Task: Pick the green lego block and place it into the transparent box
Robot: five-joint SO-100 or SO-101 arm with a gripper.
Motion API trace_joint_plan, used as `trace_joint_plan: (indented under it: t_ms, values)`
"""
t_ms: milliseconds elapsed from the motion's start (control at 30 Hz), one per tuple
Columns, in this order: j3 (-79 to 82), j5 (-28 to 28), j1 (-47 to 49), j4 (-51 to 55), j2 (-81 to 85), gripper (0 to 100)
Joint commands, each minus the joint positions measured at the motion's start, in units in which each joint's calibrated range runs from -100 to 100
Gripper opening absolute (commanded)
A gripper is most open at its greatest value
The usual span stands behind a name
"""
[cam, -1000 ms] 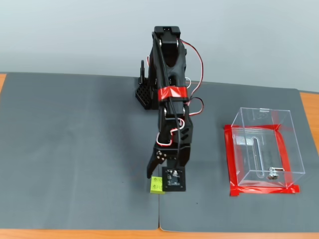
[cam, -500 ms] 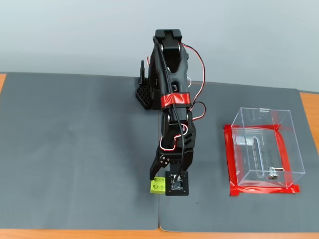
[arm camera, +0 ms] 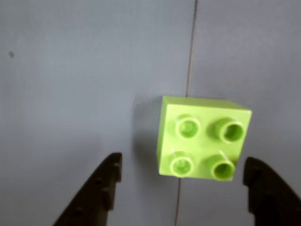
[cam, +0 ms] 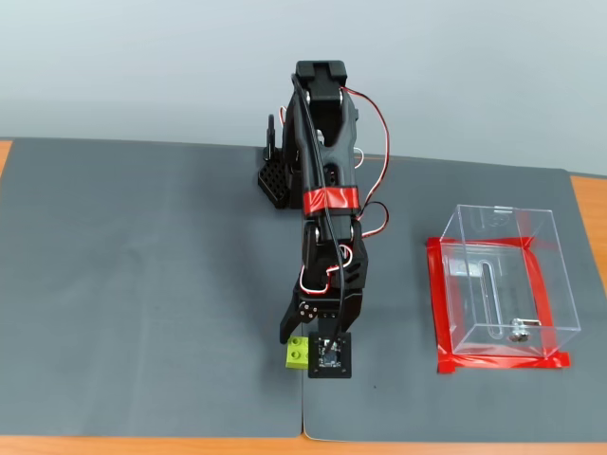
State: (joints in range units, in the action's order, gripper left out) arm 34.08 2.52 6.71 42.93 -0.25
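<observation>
Gripper (arm camera: 181, 188) jaws spread wide, empty. Green lego block (arm camera: 203, 138) on mat between them, nearer right finger, well left of transparent box (cam: 501, 284). Height perhaps still short; centre, lower, then close.

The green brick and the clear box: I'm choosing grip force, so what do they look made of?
The small lime-green square brick looks like hard moulded plastic, smooth with a slight sheen, its studs crisp-edged. The clear rectangular box seems thin rigid plastic, perhaps acrylic: its see-through walls catch glare. The red strip around its base looks like glossy tape.
</observation>
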Motion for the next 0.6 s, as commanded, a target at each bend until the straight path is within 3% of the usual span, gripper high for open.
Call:
trace_joint_plan:
  t_ms: [0,567]
  values:
    - [-3.0,-0.2,-1.1,-1.2,-0.1,30]
    - [-3.0,0.1,-1.3,-4.0,-3.2,30]
